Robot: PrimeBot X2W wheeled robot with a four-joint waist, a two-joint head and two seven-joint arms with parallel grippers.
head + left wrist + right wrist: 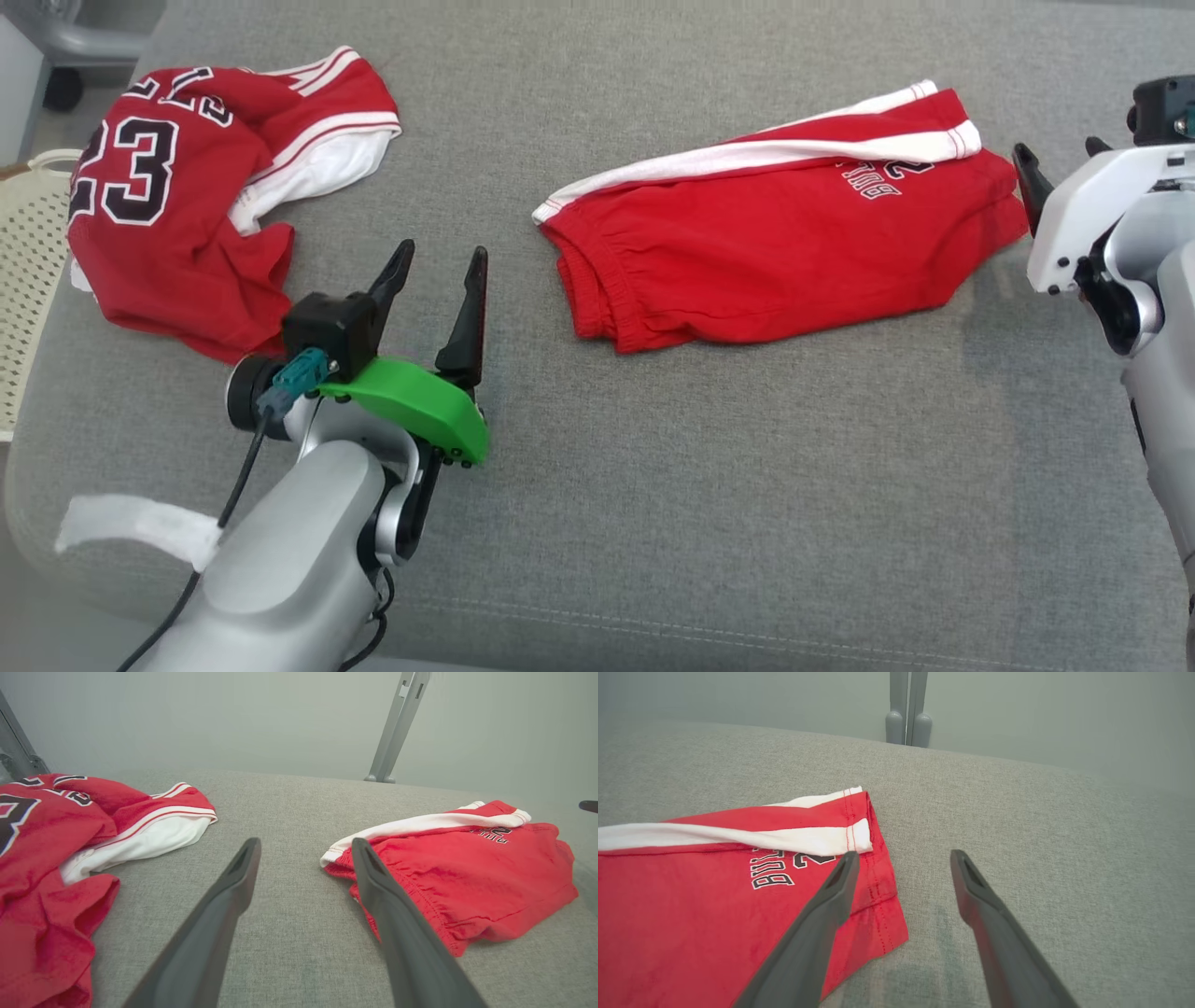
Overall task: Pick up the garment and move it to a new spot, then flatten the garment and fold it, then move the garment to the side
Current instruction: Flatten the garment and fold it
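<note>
shorts (775, 261), red with a white stripe, are the thing to move, and they lie folded on the grey surface (700, 523), past the middle and over to the right. nearest to the robot, the left jaws are spread wide with nothing in them. they hang over bare grey cloth between the shorts and a crumpled red jersey (168, 215). in the left wrist view one finger (397, 933) crosses in front of the waistband end of the shorts, but i cannot tell if it touches. farther out on the right, the right jaws are spread wide too and hold nothing. one finger (817, 933) of theirs sits over the hem corner of the shorts. i think the fold is done and the move to the side may be left to do. if the jaws pinch just the top layer, the fold could fall open. if one side lifts first, the shorts could sag and twist. if the left jaws swing to the left, they could hook the jersey and drag it. if the shorts go that way, the two red things could get mixed up.
</note>
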